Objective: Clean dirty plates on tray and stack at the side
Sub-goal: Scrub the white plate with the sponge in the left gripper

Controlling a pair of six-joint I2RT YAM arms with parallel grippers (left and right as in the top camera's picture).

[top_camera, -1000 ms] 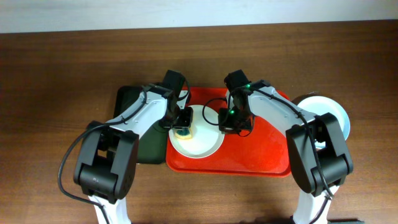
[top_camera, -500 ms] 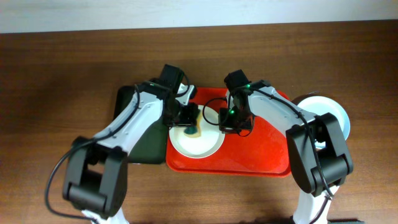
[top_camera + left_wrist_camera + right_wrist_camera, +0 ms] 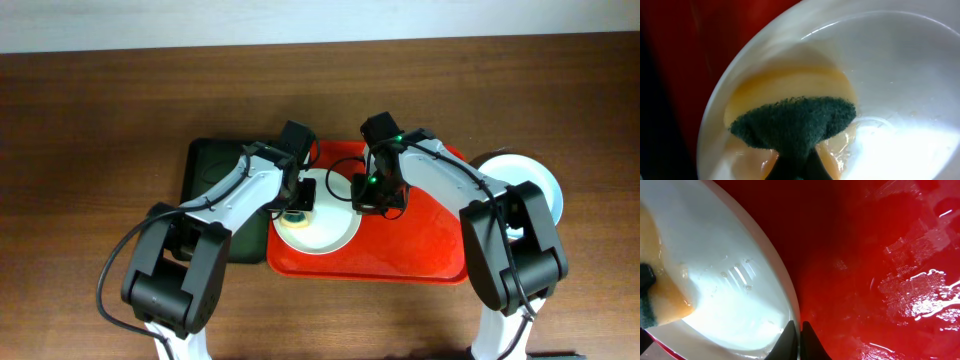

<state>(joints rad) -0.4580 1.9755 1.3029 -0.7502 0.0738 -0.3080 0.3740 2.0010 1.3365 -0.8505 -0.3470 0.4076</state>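
We look down on a brown wooden table. At its centre lies the red tray, a bright rectangle with rounded corners and a raised rim, its floor glossy and streaked with wet patches. A white plate sits inside the tray toward its 9 o'clock end. The plate is round and shallow, and its surface is shiny with beads of water.

The left gripper reaches over the plate's 10 o'clock part. Its fingers are pressed together on a sponge, yellow with a dark green scouring face, which rests on the plate's inner surface.

The right gripper is at the plate's 3 o'clock rim. Its two dark fingertips are closed almost together, pinching the thin white edge, with red tray floor beside them.

Off the tray at 3 o'clock, on the bare table, stands a stack of plates, pale on top with a bluish rim below. A dark green tray lies touching the red tray's 9 o'clock side.
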